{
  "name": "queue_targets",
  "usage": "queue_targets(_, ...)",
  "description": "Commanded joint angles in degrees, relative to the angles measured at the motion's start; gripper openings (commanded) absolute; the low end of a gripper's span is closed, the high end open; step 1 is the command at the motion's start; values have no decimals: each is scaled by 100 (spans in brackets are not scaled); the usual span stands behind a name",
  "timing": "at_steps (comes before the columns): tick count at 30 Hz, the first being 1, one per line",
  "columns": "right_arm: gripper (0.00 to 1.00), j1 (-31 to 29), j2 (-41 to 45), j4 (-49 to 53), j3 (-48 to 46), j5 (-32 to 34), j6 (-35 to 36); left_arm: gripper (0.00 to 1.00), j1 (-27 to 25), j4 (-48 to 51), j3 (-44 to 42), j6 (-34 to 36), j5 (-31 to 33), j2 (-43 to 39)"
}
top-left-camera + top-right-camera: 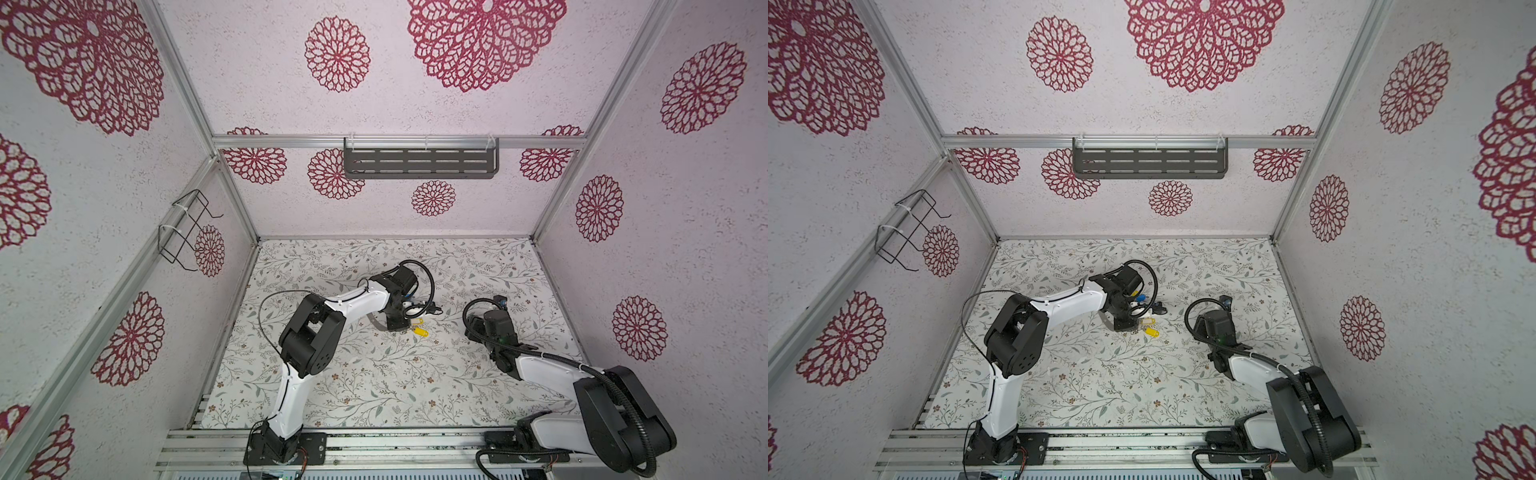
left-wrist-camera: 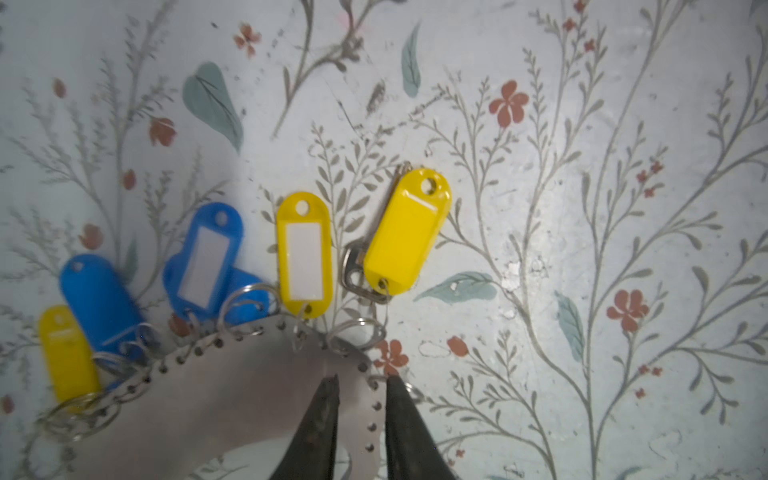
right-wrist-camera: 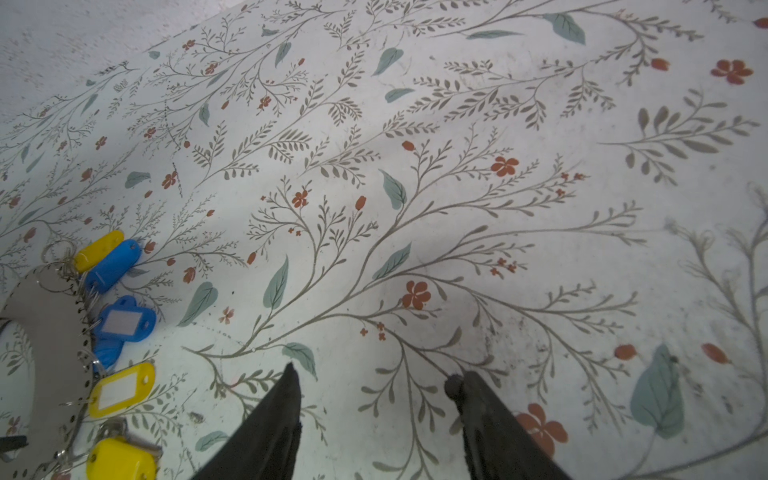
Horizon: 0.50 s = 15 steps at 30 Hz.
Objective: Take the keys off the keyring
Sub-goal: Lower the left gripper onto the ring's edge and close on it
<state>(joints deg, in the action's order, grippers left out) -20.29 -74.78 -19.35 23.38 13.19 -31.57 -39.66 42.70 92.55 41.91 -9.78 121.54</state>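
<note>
On the tabletop (image 2: pixel 582 208), the thin, stiff, likely slippery keyring (image 2: pixel 232 386) wants holding by its rim, which the left pincer (image 2: pixel 362 380) straddles, narrowly apart, grip uncertain; the light plastic key tags (image 2: pixel 304 253) suit the gaping, empty right pincer (image 3: pixel 372 374).

Floral-print table (image 1: pixel 374 374) bears the keyring (image 2: pixel 249 395) and, seemingly, its keys (image 2: pixel 305 253).

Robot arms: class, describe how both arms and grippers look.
The left arm and right arm: white curved links, black boxy joints. A ribbed black hose follows the right one; a thin black cable loops off the left. The left gripper and right gripper: dark tapering fingers.
</note>
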Motion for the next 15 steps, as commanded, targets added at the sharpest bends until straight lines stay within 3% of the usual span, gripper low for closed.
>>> queue_targets(1,63,17,-3,5,123,-51,-50,24,-33,-31,242,133,-71,52)
queue_targets(15,63,24,-4,8,143,-124,-47,23,-101,183,460,135,-226,379)
